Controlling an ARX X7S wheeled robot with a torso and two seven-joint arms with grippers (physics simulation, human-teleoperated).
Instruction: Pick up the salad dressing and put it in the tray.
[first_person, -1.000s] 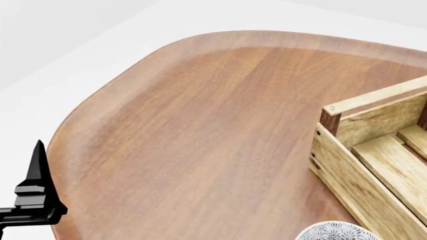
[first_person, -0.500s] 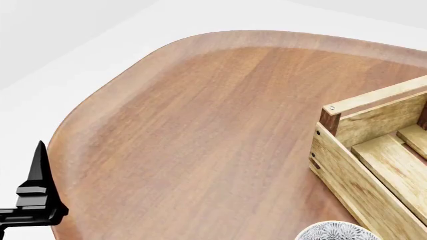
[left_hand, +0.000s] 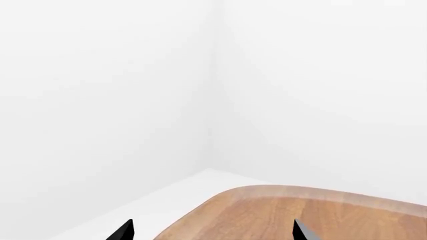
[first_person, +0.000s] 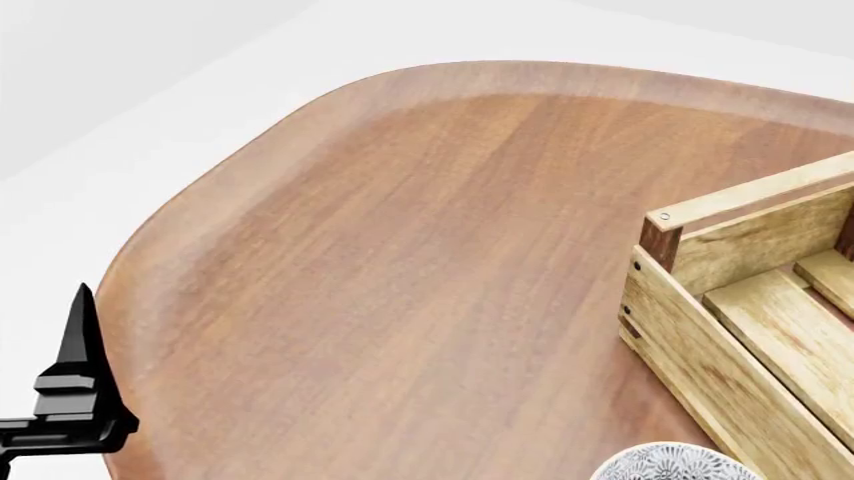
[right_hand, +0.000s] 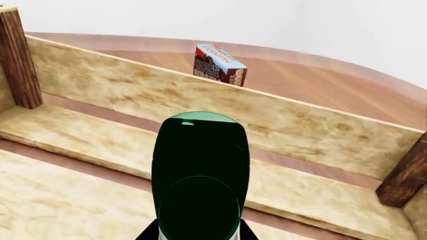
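Observation:
The salad dressing (right_hand: 200, 175), a dark-green bottle seen cap-end on, fills the middle of the right wrist view. My right gripper (right_hand: 199, 235) is shut on it, a black finger showing on each side of it. The bottle hangs over the inside of the tray (right_hand: 300, 130), above its light wooden floor slats and near a side wall. In the head view only a corner of the tray (first_person: 727, 250) shows at the right; the bottle and right gripper are out of that view. My left gripper (left_hand: 212, 231) is open and holds nothing, off the table's left edge (first_person: 83, 300).
A blue-and-red carton (right_hand: 219, 65) stands on the table beyond the tray's far wall. A grey-white patterned bowl (first_person: 674, 465) sits at the head view's bottom edge, beside the tray. The rounded wooden table (first_person: 400, 260) has white floor around it.
The left gripper has drifted very slightly down and to the right in the head view. Nothing else there has moved.

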